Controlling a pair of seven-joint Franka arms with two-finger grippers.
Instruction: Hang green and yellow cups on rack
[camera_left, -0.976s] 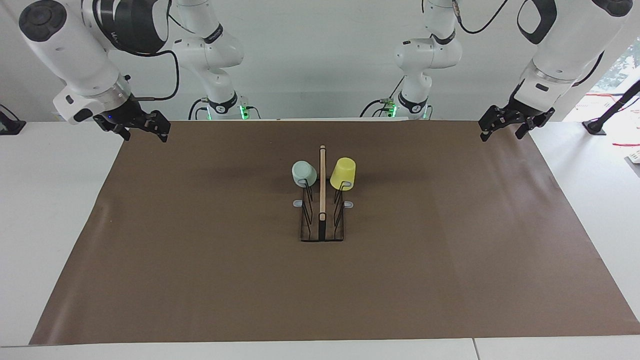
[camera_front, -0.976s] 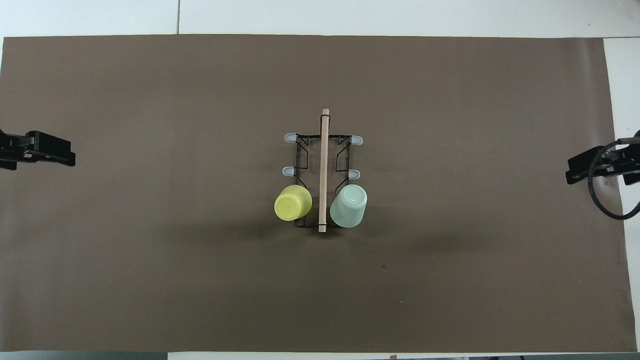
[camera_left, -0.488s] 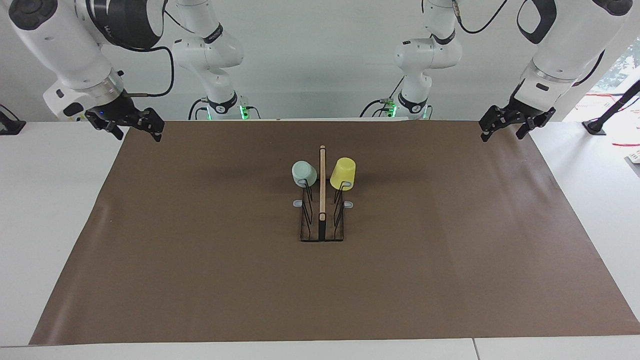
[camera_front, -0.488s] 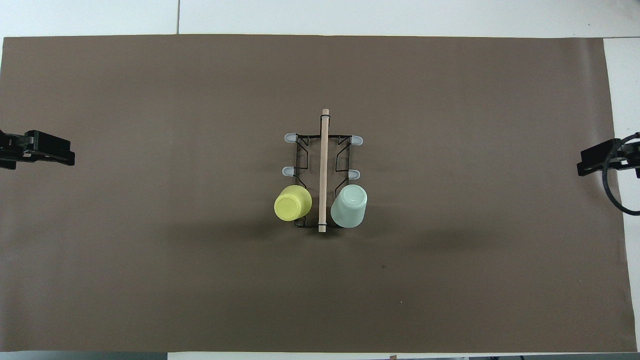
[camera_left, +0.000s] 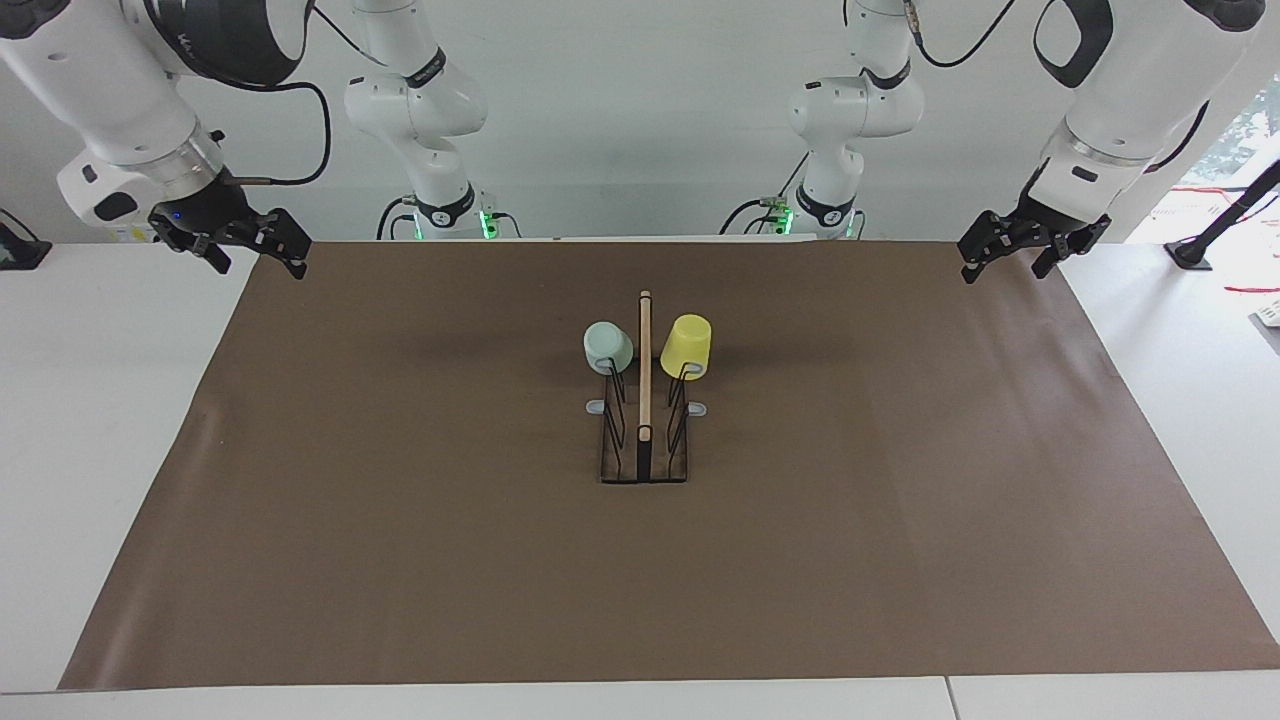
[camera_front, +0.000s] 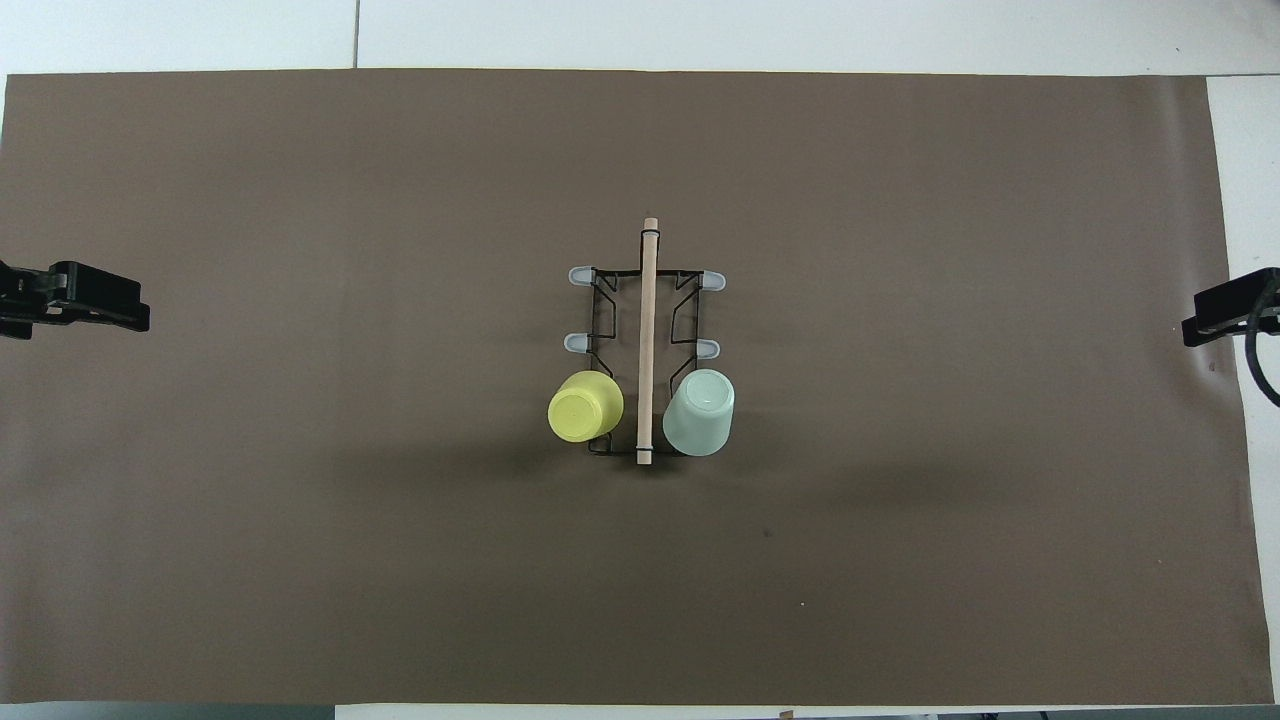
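The black wire rack (camera_left: 644, 400) with its wooden top bar stands in the middle of the brown mat. The pale green cup (camera_left: 608, 347) and the yellow cup (camera_left: 687, 346) both hang upside down on prongs at the rack's end nearer the robots. The green cup (camera_front: 698, 412) is on the side toward the right arm's end, the yellow cup (camera_front: 585, 406) on the side toward the left arm's. My left gripper (camera_left: 1003, 266) hovers open and empty over the mat's edge at its own end. My right gripper (camera_left: 260, 262) is open and empty over the mat's edge at its end.
Several grey-tipped prongs (camera_front: 582, 274) on the rack's part farther from the robots carry nothing. The brown mat (camera_left: 400, 520) covers most of the white table (camera_left: 100, 420).
My right gripper has drawn back up and outward toward its own end of the table. The left arm, the cups and the rack have not moved.
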